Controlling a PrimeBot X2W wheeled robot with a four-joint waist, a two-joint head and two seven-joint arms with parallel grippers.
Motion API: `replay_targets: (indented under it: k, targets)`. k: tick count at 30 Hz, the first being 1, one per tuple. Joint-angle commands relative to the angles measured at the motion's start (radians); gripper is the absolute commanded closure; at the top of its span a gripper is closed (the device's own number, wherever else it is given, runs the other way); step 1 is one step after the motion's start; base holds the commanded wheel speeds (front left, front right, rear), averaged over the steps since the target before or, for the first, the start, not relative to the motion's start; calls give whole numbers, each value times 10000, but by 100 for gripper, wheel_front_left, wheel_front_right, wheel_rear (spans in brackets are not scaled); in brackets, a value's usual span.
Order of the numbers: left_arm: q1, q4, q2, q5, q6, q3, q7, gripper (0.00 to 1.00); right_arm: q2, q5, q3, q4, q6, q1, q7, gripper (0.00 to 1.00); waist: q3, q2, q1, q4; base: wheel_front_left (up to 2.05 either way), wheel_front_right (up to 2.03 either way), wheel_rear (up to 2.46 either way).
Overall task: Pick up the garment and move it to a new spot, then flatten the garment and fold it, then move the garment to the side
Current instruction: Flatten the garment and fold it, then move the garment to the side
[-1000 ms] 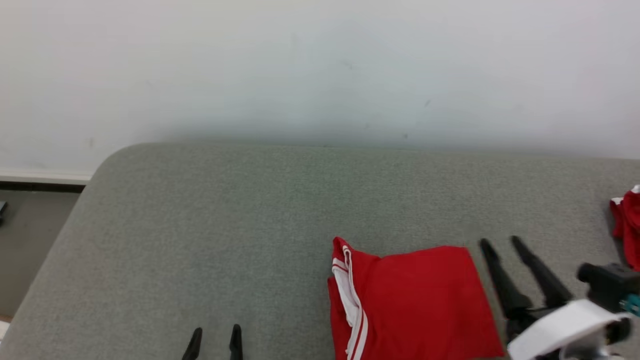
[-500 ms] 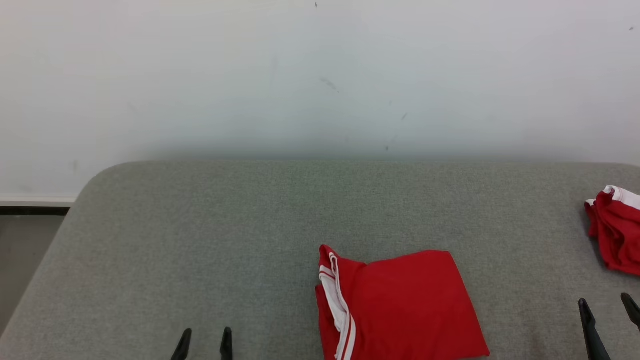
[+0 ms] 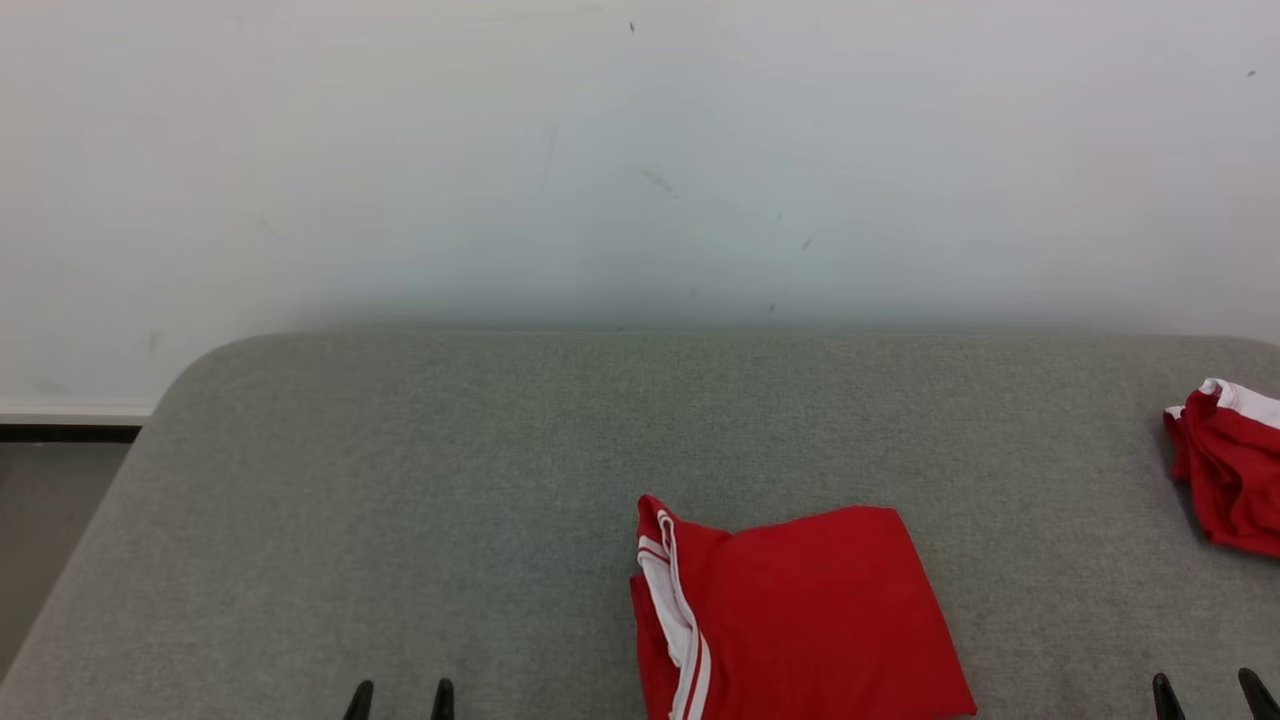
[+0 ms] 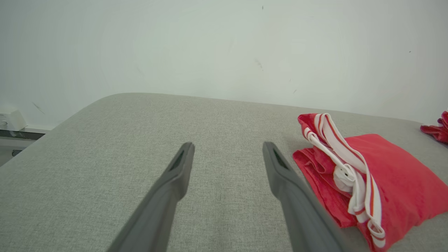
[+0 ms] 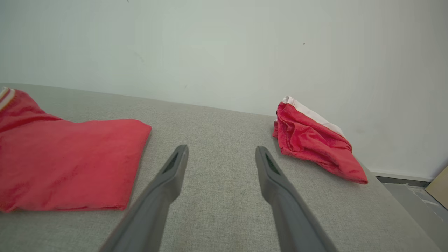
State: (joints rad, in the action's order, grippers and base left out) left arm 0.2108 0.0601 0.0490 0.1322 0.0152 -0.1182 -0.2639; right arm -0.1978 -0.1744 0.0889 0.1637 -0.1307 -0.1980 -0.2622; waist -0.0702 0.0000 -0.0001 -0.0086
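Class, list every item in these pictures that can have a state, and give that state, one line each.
Red garment with white stripes, folded, lying on the grey fabric surface.
Second red garment with white trim, crumpled in a heap near the surface's right end.
Left gripper, jaws open, holding nothing.
Right gripper, jaws open, holding nothing.

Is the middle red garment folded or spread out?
Folded: the red garment lies as a compact rectangle, layers stacked along its white-striped edge.
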Motion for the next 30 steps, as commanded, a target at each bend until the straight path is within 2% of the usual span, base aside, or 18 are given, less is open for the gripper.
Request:
replay_targets:
  k: [1, 9, 13, 16, 24, 30]
  targets:
    - [104, -41, 35, 10, 30, 22, 1, 0, -33, -17, 9, -35, 2, 75, -26, 0, 50, 0, 1, -17, 0, 0, 0]
    - [-133, -204, 35, 58, 54, -124, 3, 0, -334, -1040, -119, -201, 2, 1007, -25, 0, 330, 0, 1, 166, 0, 0, 0]
    - [-228, -257, 35, 78, 55, -271, 3, 0, -802, -2040, -634, 403, 2, 1684, 175, 0, 501, 0, 1, 395, 0, 0, 0]
    - [-278, -236, 35, 43, 23, -353, 3, 0, -1181, -3132, -1070, 839, 2, 2350, 1313, 0, 674, 0, 1, 625, 0, 0, 0]
    - [-646, -143, 35, 14, 39, -660, 3, 0, -1538, -6617, -2372, 1117, 2, 3700, 4998, 0, 1459, 0, 1, 1275, 0, 0, 0]
    - [-993, -56, 35, 36, 110, -793, 3, 0, -2062, -7664, -2900, 1663, -1, 4113, 6524, 0, 1802, 0, 1, 1798, 0, 0, 0]
